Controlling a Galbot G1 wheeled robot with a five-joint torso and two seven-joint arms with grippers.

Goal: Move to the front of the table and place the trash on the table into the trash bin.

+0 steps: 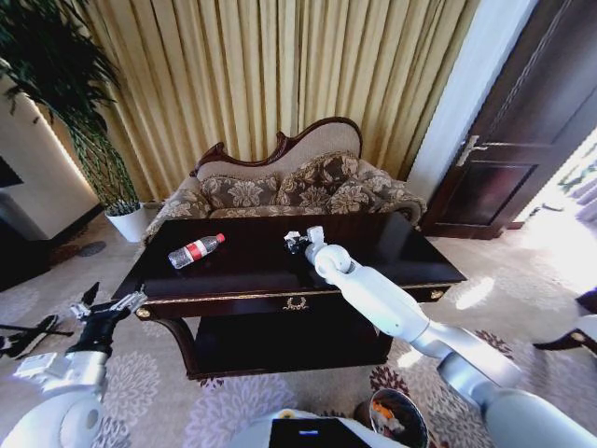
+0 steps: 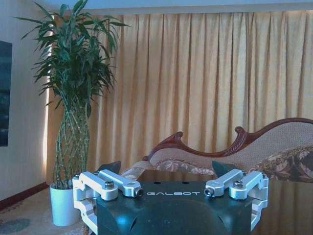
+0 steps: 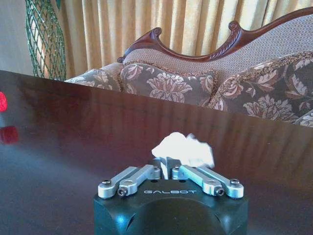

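Note:
The dark glossy table (image 1: pixel 401 247) stands right before me. A clear bottle (image 1: pixel 196 250) with a red label and cap lies on its left part. My right gripper (image 1: pixel 297 241) reaches over the middle of the tabletop (image 3: pixel 73 147). In the right wrist view that gripper (image 3: pixel 168 165) is shut on a crumpled white scrap (image 3: pixel 185 148), held close over the wood. The bottle's red cap (image 3: pixel 2 101) glows at that view's edge. The trash bin (image 1: pixel 397 417) sits on the floor by my right side, something orange inside it. My left gripper (image 1: pixel 112 306) hangs open off the table's left front corner.
A floral sofa (image 1: pixel 289 191) stands behind the table against gold curtains. A tall plant in a white pot (image 1: pixel 129 222) is at the back left, the same pot (image 2: pixel 62 204) being in the left wrist view. A dark door (image 1: pixel 522 121) is at the right.

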